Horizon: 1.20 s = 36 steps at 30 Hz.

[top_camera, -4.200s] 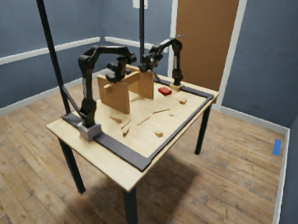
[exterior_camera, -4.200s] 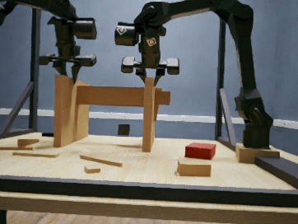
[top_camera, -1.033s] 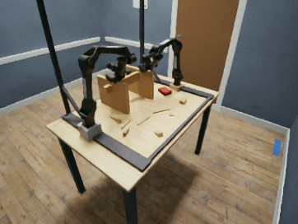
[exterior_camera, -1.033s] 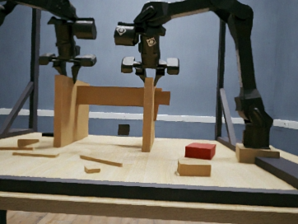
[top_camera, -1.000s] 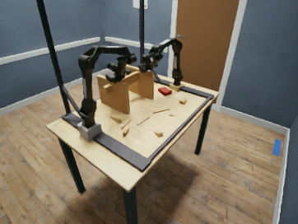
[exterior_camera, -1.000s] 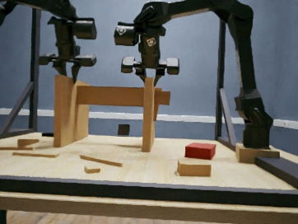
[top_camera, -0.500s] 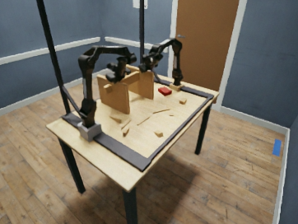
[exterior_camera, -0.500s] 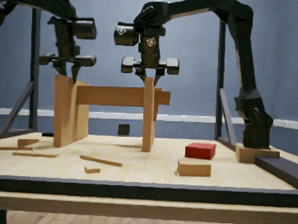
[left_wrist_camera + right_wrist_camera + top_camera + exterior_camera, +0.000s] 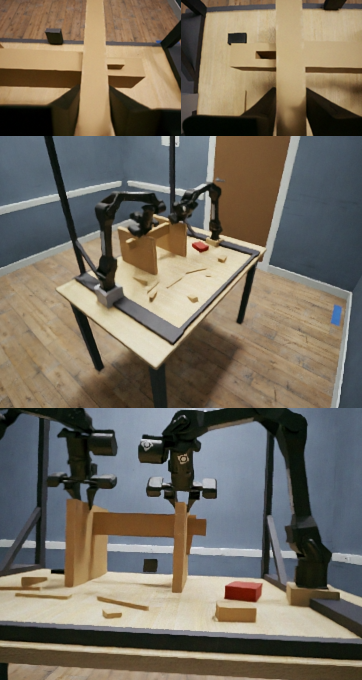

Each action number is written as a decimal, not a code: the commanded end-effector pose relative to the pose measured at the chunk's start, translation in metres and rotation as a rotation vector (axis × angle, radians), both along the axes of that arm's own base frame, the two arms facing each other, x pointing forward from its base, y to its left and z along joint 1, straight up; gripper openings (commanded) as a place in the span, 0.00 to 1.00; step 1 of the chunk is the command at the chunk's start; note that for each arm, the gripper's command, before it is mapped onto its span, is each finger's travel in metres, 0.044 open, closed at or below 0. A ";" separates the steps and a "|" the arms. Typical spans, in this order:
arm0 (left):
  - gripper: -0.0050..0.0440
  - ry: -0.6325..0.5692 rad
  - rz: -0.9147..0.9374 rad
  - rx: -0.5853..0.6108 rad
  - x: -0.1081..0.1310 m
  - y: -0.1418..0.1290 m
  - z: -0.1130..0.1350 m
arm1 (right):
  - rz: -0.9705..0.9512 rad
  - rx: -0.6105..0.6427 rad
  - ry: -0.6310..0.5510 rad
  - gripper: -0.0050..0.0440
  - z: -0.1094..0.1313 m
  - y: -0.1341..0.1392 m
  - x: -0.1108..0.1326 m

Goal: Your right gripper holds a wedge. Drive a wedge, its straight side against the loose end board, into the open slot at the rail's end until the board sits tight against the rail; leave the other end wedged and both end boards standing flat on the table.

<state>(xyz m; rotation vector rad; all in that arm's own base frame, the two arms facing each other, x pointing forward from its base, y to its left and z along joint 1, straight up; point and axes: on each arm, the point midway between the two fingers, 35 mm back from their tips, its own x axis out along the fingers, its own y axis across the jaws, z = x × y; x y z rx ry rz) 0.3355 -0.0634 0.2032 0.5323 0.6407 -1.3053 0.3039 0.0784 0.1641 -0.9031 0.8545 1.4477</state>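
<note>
Right gripper (image 9: 138,234) (image 9: 83,506) (image 9: 291,91) clamped on its end board (image 9: 138,255) (image 9: 76,543) (image 9: 290,61), likely steadying it; no wedge between fingers. Open slot (image 9: 263,54) left of them, wrist view.

Left gripper (image 9: 175,220) (image 9: 183,506) (image 9: 95,91) pinches other board (image 9: 178,238) (image 9: 178,553) (image 9: 95,61); seated wedge (image 9: 115,65) beyond, right. Round emblems, no readable writing.

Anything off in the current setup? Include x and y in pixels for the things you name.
Yes, at the unwedged end: the right gripper (image 9: 137,234) (image 9: 83,504) (image 9: 288,91) is clamped on the end board (image 9: 139,255) (image 9: 72,545) (image 9: 290,45), though the task has it holding a wedge. The slot (image 9: 267,54) outside that board shows an open gap. No visible damage.
</note>
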 end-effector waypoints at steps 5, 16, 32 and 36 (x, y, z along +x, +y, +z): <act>0.00 -0.116 0.053 0.039 0.036 0.025 0.011 | 0.002 0.004 -0.021 0.00 0.003 0.001 0.003; 0.00 -0.112 0.053 0.038 0.037 0.025 0.011 | -0.001 0.003 -0.020 0.00 0.003 0.000 0.004; 0.00 -0.110 0.055 0.038 0.037 0.025 0.011 | -0.001 0.003 -0.019 0.00 0.003 0.000 0.004; 0.00 -0.110 0.055 0.038 0.037 0.024 0.011 | -0.001 0.003 -0.019 0.00 0.003 0.000 0.004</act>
